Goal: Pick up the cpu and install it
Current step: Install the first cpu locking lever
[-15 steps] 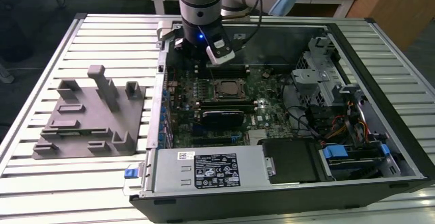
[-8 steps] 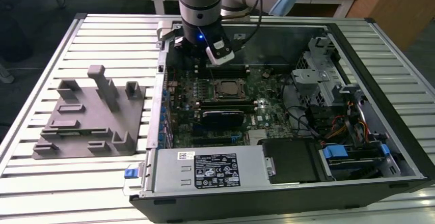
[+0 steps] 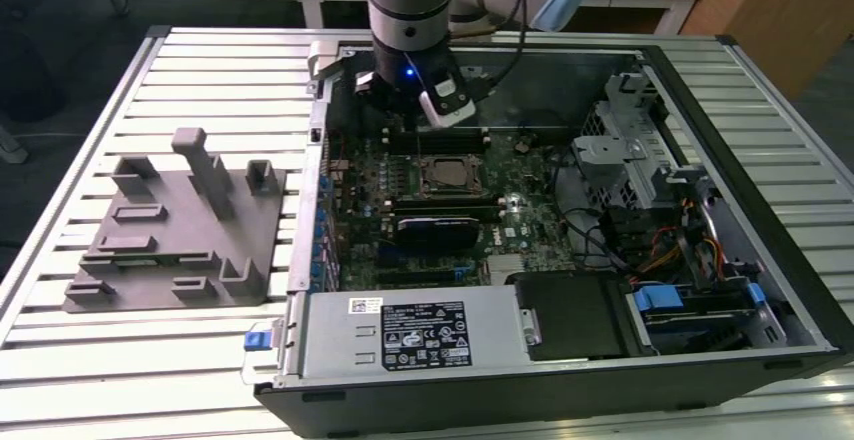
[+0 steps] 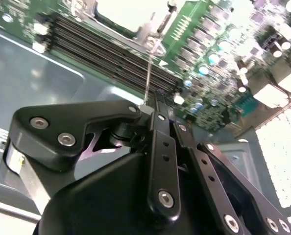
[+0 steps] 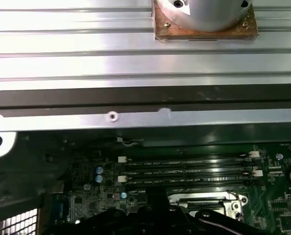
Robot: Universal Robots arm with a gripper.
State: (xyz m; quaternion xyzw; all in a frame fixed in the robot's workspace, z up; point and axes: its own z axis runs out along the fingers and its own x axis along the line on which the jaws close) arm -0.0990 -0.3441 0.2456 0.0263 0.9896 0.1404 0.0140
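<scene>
The cpu (image 3: 446, 173) looks like a pale square lying inside the metal-framed socket in the middle of the motherboard (image 3: 527, 225). In the second wrist view its bright top (image 4: 128, 12) shows within the frame, and a thin wire lever (image 4: 149, 68) stands beside it. My gripper (image 3: 404, 120) hangs low inside the open computer case, over the memory slots (image 5: 184, 169) just beyond the socket. Its black linkage (image 4: 157, 161) shows close up in the second wrist view. It holds nothing.
A grey fixture (image 3: 167, 235) with upright posts stands on the slatted table (image 3: 134, 370) at the exterior view's left. Inside the case are a black heatsink block (image 3: 434, 230), a power supply box (image 3: 414, 330) and a drive cage (image 3: 627, 150) with cables.
</scene>
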